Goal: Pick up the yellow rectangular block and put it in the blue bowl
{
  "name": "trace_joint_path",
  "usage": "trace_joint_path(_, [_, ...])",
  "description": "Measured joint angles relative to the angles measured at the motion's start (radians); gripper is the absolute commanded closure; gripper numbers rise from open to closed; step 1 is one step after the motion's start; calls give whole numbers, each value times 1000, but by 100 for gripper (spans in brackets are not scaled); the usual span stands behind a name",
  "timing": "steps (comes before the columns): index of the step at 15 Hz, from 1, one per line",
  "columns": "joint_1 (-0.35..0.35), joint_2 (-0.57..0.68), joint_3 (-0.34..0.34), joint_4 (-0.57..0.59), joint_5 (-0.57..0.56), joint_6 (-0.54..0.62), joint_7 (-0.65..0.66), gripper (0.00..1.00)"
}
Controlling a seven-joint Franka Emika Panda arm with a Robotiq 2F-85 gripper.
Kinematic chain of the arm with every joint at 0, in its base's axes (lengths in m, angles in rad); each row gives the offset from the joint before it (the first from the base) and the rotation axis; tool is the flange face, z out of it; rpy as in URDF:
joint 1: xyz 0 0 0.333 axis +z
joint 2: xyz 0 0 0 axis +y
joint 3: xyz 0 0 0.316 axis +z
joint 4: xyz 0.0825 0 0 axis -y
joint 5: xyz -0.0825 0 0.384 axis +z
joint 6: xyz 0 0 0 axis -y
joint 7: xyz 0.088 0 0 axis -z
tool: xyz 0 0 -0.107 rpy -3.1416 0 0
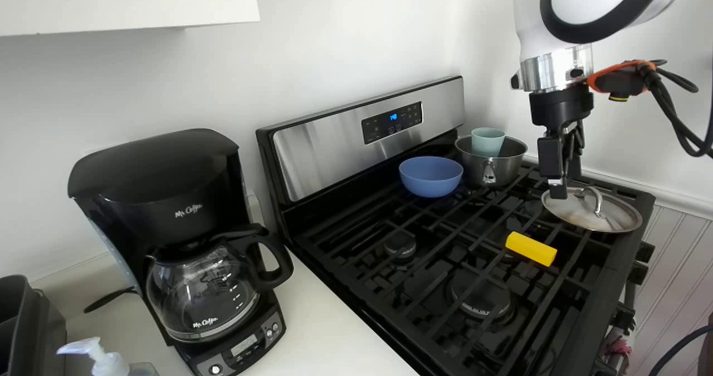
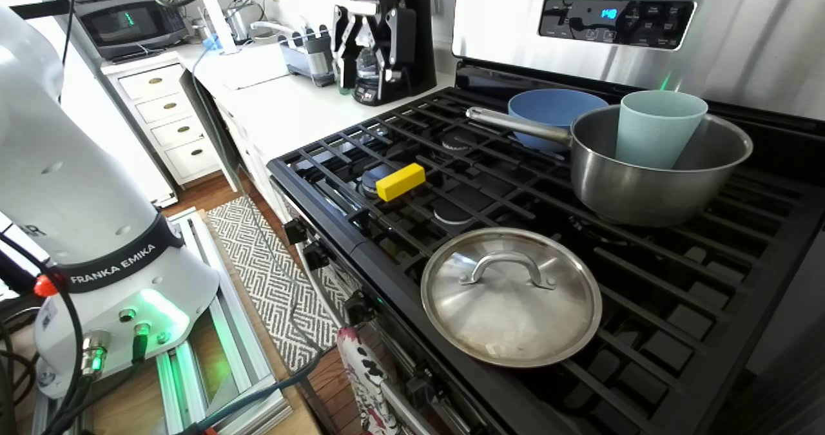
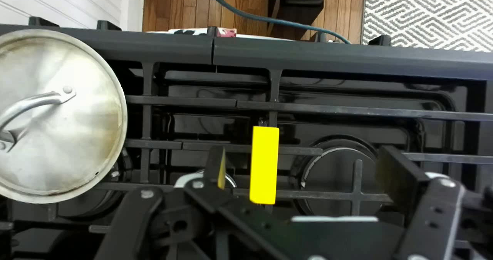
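The yellow rectangular block (image 1: 531, 249) lies on the black stove grate in both exterior views (image 2: 401, 182) and in the wrist view (image 3: 264, 165). My gripper (image 1: 563, 181) is in the air above the stove, apart from the block. In an exterior view it shows in front of the coffee maker (image 2: 368, 82). In the wrist view its fingers are wide apart (image 3: 304, 171), with nothing held; the block shows below between them, nearer the left finger. The blue bowl (image 1: 431, 178) stands upright at the back of the stove; the pot and its handle partly cover it in an exterior view (image 2: 548, 107).
A grey metal pot (image 2: 644, 193) holding a pale green cup (image 2: 660, 132) stands beside the bowl, its handle reaching in front of the bowl. A steel lid (image 3: 65, 136) lies on the grate near the front. A coffee maker (image 1: 161, 170) stands on the counter beside the stove.
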Motion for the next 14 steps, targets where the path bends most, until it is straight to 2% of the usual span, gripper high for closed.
trace_joint_path(6, [-29,34,-25,-157,-20,230,-3,0])
trace_joint_path(9, [-47,85,-33,-167,-29,295,16,0])
trace_joint_path(14, [-57,168,-37,-152,-30,338,27,0])
